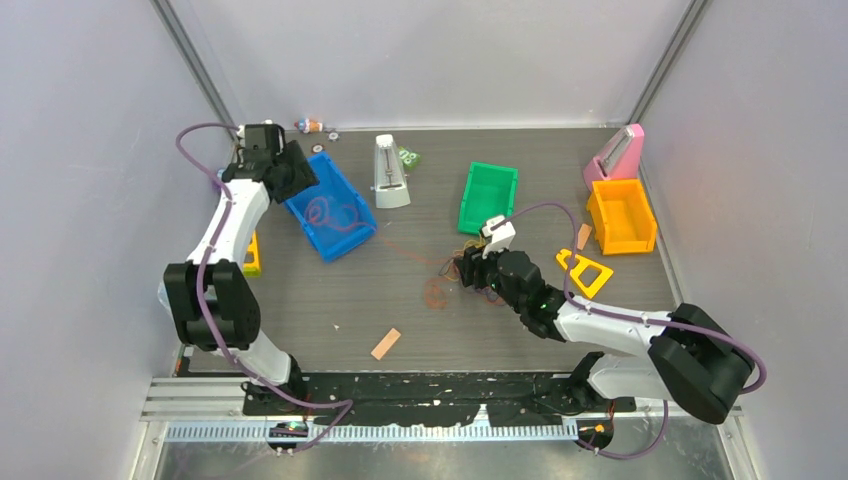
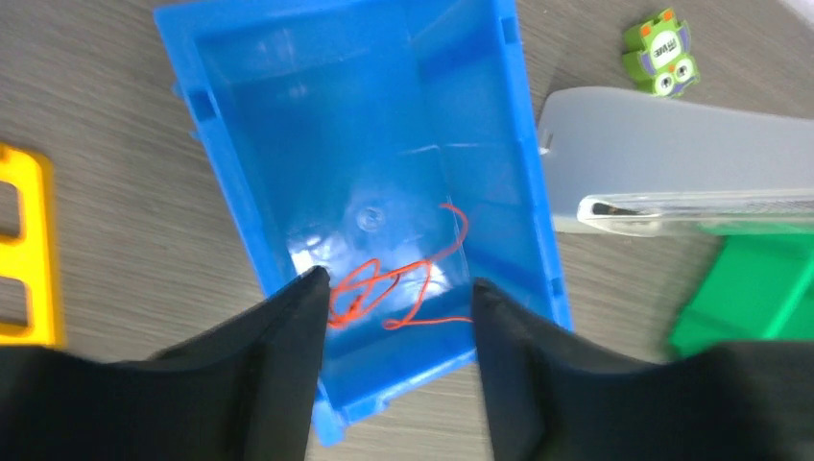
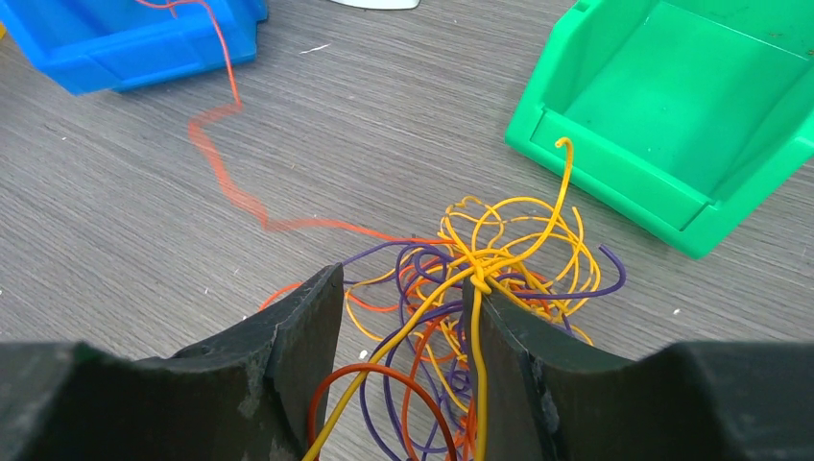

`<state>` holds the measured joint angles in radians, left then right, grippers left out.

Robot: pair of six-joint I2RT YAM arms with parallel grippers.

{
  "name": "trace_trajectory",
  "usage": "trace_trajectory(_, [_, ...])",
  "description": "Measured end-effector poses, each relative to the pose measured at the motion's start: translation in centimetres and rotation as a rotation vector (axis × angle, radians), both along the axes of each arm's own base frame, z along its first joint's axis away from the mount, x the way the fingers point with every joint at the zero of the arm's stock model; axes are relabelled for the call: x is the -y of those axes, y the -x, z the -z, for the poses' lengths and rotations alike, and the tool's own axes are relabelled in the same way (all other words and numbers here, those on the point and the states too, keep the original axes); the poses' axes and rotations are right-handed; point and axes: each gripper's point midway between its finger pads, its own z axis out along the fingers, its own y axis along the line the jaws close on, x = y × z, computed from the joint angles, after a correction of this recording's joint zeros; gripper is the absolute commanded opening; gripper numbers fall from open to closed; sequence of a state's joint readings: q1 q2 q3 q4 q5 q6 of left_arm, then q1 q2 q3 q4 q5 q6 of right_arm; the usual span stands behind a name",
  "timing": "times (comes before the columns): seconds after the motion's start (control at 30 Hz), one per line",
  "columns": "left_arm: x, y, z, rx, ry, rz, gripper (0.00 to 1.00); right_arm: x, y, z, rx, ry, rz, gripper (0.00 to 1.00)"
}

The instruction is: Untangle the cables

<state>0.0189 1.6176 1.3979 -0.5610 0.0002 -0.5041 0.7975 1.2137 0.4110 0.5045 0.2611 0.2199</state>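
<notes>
Beside the green bin (image 3: 614, 163), at its near-left corner, the cables (image 3: 480, 279) lie in one loose knot on the worktop (image 3: 144, 240): yellow, orange and purple loops crossing each other.
- One yellow end stands up toward the bin's front wall.

Red cable (image 3: 230, 182): runs out of the knot, away from the green bin and leftward across the worktop. It goes up over the rim of the blue bin (image 2: 317, 115), which sits well apart on that side.
- A small red coil rests on the blue bin's floor.
- Judgement: red is being sorted into that bin but is not yet free of the knot.

Right claw (image 3: 401, 283): jaws about half apart, straddling the knot.
- Yellow strands pass between the fingers and the knot's core touches both inner faces.
- The bundle is gripped between the fingers.
- Judgement: it is set there to pin the bundle.

Left claw (image 2: 398, 280): hangs over the blue bin's far-left side with its jaws apart and nothing held. The red coil lies below the gap.
- Judgement: it is placed to drop or re-take red.

Writing: a green toy (image 2: 662, 53), beyond the green bin's far-left side, carries a small label that is too blurred to read. No brand is legible anywhere.
</notes>
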Motion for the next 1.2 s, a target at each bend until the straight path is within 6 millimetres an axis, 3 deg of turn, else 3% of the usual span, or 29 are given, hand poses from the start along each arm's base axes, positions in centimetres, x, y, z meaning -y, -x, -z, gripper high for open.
trace_trajectory(0.17, [0.7, 0.5, -0.9, 0.013, 0.023, 0.033, 0.99, 0.0, 0.0, 0.1, 0.001, 0.004, -0.003, 0.47])
trace_trajectory(0.33, [1.8, 2.8, -3.9, 0.093, 0.033, 0.070, 1.00, 0.1, -0.1, 0.1, 0.003, 0.006, 0.004, 0.47])
trace_trajectory(0.47, [4.2, 5.2, -5.5, 0.155, 0.059, 0.141, 1.00, 0.1, -0.1, 0.2, 0.000, 0.010, 0.008, 0.46])
trace_trajectory(0.73, [9.0, 11.1, -2.8, 0.123, 0.221, 0.190, 1.00, 0.2, -0.2, 0.7, -0.009, 0.021, 0.012, 0.46])
trace_trajectory(0.9, [12.0, 13.2, -1.9, 0.111, 0.343, 0.197, 1.00, 0.2, -0.2, 0.7, -0.010, 0.022, 0.013, 0.46])
trace_trajectory(1.07, [16.8, 15.8, -0.4, 0.107, 0.448, 0.260, 1.00, 0.2, -0.2, 0.7, -0.010, 0.022, 0.014, 0.46])
trace_trajectory(1.2, [19.3, 16.3, 0.8, 0.086, 0.503, 0.272, 0.99, 0.2, -0.2, 0.7, -0.010, 0.022, 0.014, 0.46])
